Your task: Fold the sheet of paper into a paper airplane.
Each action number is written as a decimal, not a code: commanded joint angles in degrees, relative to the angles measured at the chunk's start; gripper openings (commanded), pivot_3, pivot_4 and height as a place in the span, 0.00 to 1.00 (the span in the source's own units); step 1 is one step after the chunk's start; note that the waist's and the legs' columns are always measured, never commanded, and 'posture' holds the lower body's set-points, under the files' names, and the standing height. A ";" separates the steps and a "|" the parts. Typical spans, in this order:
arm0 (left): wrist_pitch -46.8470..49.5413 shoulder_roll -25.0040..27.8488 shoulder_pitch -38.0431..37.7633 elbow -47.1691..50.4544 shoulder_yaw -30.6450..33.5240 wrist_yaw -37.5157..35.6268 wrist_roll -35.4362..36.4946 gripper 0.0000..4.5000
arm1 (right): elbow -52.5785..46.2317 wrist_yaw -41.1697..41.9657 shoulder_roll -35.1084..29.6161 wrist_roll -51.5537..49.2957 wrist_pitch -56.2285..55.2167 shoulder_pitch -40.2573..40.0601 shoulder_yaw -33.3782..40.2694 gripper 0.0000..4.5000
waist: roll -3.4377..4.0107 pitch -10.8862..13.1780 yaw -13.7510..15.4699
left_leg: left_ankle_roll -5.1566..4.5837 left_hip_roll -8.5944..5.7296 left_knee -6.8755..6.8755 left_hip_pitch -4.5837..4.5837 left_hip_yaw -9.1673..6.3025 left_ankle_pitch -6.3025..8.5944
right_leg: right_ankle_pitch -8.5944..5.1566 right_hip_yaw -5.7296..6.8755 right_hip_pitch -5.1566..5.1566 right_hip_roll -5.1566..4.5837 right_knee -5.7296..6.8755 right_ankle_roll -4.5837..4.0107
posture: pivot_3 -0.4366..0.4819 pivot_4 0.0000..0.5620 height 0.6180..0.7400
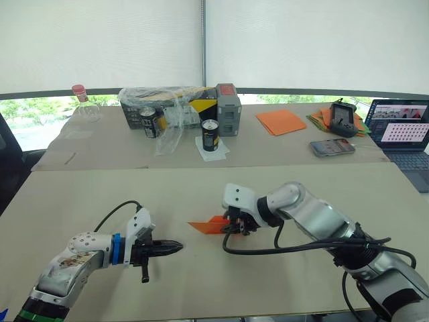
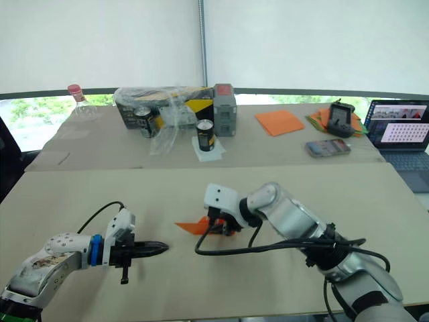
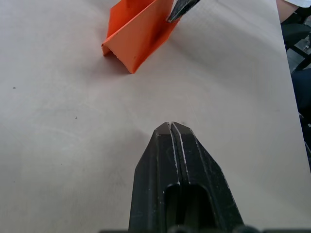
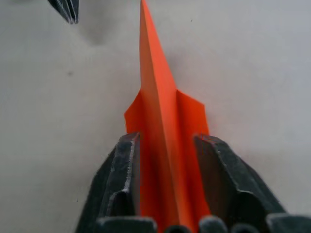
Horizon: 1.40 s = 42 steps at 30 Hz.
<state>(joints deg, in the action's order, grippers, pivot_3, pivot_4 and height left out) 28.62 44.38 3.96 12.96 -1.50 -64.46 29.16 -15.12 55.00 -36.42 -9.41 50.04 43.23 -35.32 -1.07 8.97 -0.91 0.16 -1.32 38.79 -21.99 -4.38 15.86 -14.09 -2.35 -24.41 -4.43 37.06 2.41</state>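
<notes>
While its pointed nose rests toward nine o'clock on the pale beige table [image 1: 80, 194], the bright-orange, sharply creased paper airplane [image 1: 209, 226] sits near the table's centre, its tail lying between the two open black fingers of the right gripper [image 1: 236, 228]. At about eight o'clock from the plane, near but apart from it, the left gripper [image 1: 175, 247] hovers over the bare tabletop with its fingers pressed together on nothing, tips aimed at the nose. Well beyond, at one o'clock on the far table, lies a flat stack of orange sheets [image 1: 281, 121]; at twelve o'clock stands a black drink can [image 1: 210, 134].
</notes>
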 commanded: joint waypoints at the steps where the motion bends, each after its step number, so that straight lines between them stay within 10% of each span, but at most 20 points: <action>1: -1.11 -1.07 1.34 1.19 2.15 -0.20 1.96 0.00 | -0.81 0.73 -0.01 0.45 -1.30 -0.17 1.22 0.09 | 0.00 0.00 -0.02 | 0.00 0.00 0.01 0.00 0.00 0.00 | 0.00 0.00 0.00 0.00 0.00 0.00 | 0.48 0.27 0.99; 12: -0.85 -6.10 7.51 1.83 4.87 2.49 5.28 0.00 | -0.38 -2.95 -7.99 -4.26 9.75 -1.83 21.46 0.01 | 0.00 0.00 0.91 | 0.00 -0.08 0.12 -0.08 -0.05 0.00 | 0.02 0.03 0.03 -0.08 0.00 0.03 | 0.48 0.27 0.99; 21: -1.40 -11.70 12.13 0.59 0.83 4.32 3.82 0.00 | 30.34 -18.66 -12.86 2.11 0.46 1.27 37.02 0.01 | 0.01 -0.01 0.20 | -0.02 -0.19 0.11 -0.03 0.16 0.01 | 0.03 -0.10 0.05 -0.07 0.00 0.05 | 0.48 0.27 0.99; 31: -5.93 -15.22 12.07 -2.01 -1.71 5.21 0.18 0.00 | 65.28 -21.08 -13.13 8.61 -17.10 13.82 35.74 0.01 | 0.05 -0.02 -0.72 | -0.07 -0.04 0.09 0.01 1.08 0.03 | 0.04 -0.34 0.04 -0.01 -0.03 0.06 | 0.48 0.27 0.99; 42: -7.29 -15.67 11.39 -2.40 -2.01 5.59 -0.81 0.00 | 80.24 -18.40 -9.78 12.05 -24.81 18.16 34.20 0.01 | 0.05 -0.02 -1.37 | -0.10 0.01 0.10 0.02 1.19 0.06 | 0.08 -0.46 0.05 -0.01 -0.04 0.13 | 0.48 0.27 0.99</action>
<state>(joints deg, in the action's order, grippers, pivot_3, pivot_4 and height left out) 22.38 28.86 15.33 9.89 -3.50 -59.01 28.43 64.86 36.51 -45.34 2.09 27.37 59.50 -1.58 -1.02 8.95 -2.28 0.06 -1.30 38.90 -21.97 -3.18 15.91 -14.02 -2.82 -24.36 -4.44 37.04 2.54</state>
